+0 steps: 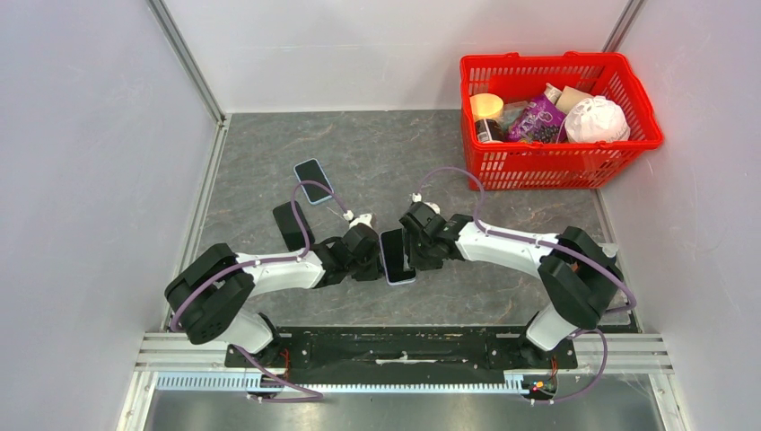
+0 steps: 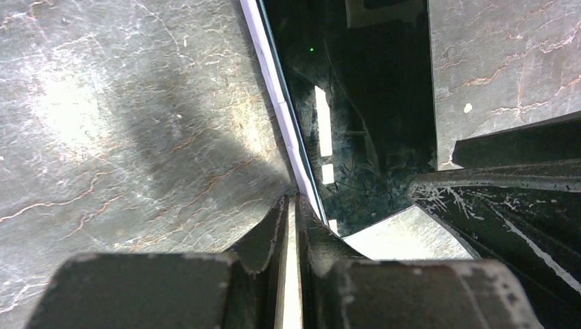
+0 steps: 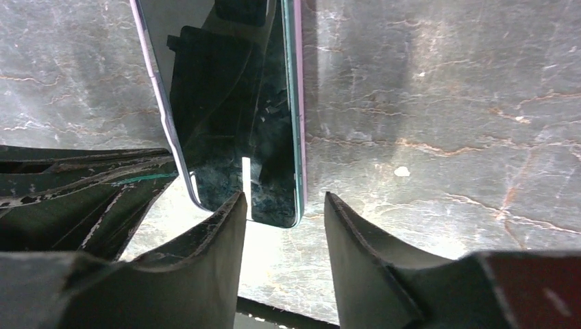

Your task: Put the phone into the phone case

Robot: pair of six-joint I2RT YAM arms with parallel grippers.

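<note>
A slim rectangular phone with a dark glass screen and a pale lilac rim [image 1: 396, 256] lies flat on the grey, marble-veined counter [image 1: 377, 153], directly between the two sets of fingers. The left fingers [image 2: 270, 233] are drawn nearly together, with only a thin bright slit between them. Their tips sit against one long edge of the phone near its corner, and nothing shows inside the slit. The right fingers [image 3: 219, 233] stand apart at the phone's opposite side. One short end of the phone reaches the gap between their tips, and they do not clamp it. In each wrist view, the other arm's dark fingers show just beside the phone.

A black, rounded-rectangular slab lies on the counter on the outer side of the left fingers, close by the left arm's wrist and apart from the phone. Just beyond the slab is a second flat rectangle with a dark face and a pale blue rim [image 1: 313, 180]. Well beyond the right fingers, a red plastic mesh basket [image 1: 556, 171] holds assorted packets.
</note>
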